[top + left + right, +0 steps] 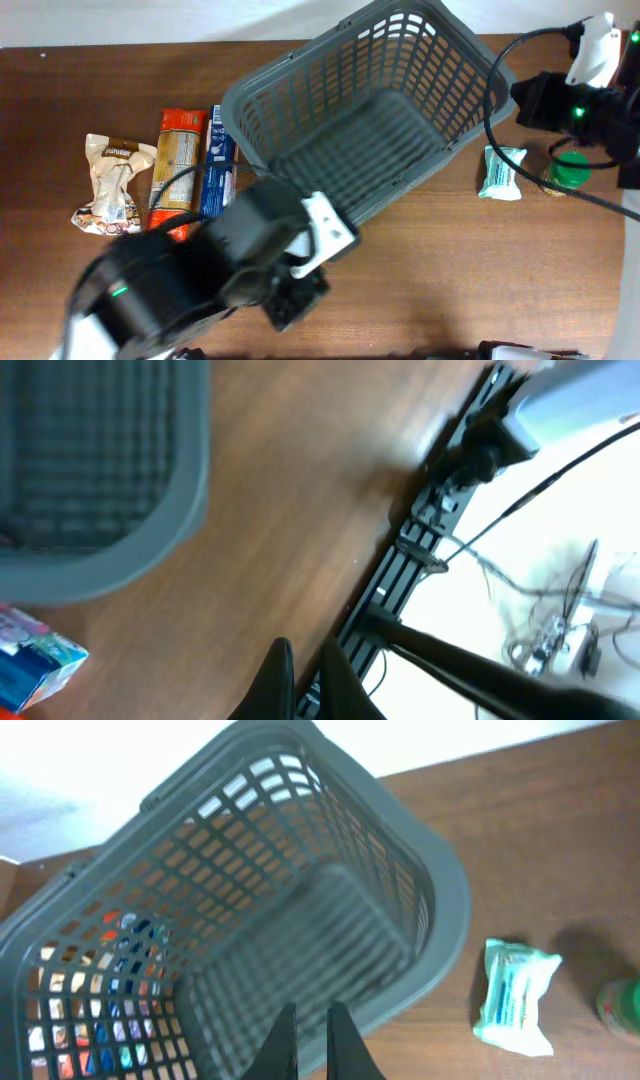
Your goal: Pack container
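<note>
The container, a large dark grey slotted basket, stands at the back middle of the table and looks empty. It also shows in the right wrist view and the left wrist view. My left gripper hovers by the basket's near corner, close to the table's front edge. Its fingers are shut with nothing between them. My right gripper is shut and empty, above the basket's right rim. A mint green packet lies right of the basket and shows in the right wrist view.
Left of the basket lie a beige bag, an orange packet and a blue box. The blue box also shows in the left wrist view. A green item sits at the far right. A black rail runs along the table's edge.
</note>
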Controlling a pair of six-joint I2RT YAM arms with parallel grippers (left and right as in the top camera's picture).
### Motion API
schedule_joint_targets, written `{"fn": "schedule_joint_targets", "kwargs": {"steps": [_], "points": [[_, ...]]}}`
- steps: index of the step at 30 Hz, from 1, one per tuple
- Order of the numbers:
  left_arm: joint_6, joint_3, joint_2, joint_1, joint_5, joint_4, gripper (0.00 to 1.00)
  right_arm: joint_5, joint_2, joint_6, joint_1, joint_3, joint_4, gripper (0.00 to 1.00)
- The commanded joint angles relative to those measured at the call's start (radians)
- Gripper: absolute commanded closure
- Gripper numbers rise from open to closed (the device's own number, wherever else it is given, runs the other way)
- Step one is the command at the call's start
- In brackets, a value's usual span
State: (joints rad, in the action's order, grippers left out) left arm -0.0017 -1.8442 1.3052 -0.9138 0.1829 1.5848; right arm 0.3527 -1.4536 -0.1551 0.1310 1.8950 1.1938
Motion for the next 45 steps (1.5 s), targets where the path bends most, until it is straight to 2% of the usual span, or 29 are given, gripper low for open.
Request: {"fn": "schedule_joint_targets", "kwargs": {"steps": [1,8,17,28,34,45], "points": [[-0.013,-0.011,0.081,-0.023,-0.036,-0.005,0.98,0.029,-0.022,-0.005,-0.006,0.022,-0.013,0.96],[-0.008,-0.011,0.211,-0.023,-0.085,-0.046,0.98,0.04,-0.098,-0.011,-0.008,0.022,0.004,0.96],[-0.002,-0.009,0.264,-0.022,-0.102,-0.127,0.98,0.089,-0.189,-0.011,-0.008,0.022,0.022,0.96],[0.018,-0.008,0.353,-0.022,-0.114,-0.137,0.98,0.089,-0.237,-0.01,-0.008,0.021,0.07,0.96],[0.018,-0.008,0.372,-0.022,-0.201,-0.138,0.98,0.084,-0.24,0.001,-0.008,0.021,0.097,0.96],[0.018,-0.008,0.372,-0.022,-0.227,-0.137,0.98,0.002,-0.256,-0.003,-0.07,0.021,0.082,0.96]]}}
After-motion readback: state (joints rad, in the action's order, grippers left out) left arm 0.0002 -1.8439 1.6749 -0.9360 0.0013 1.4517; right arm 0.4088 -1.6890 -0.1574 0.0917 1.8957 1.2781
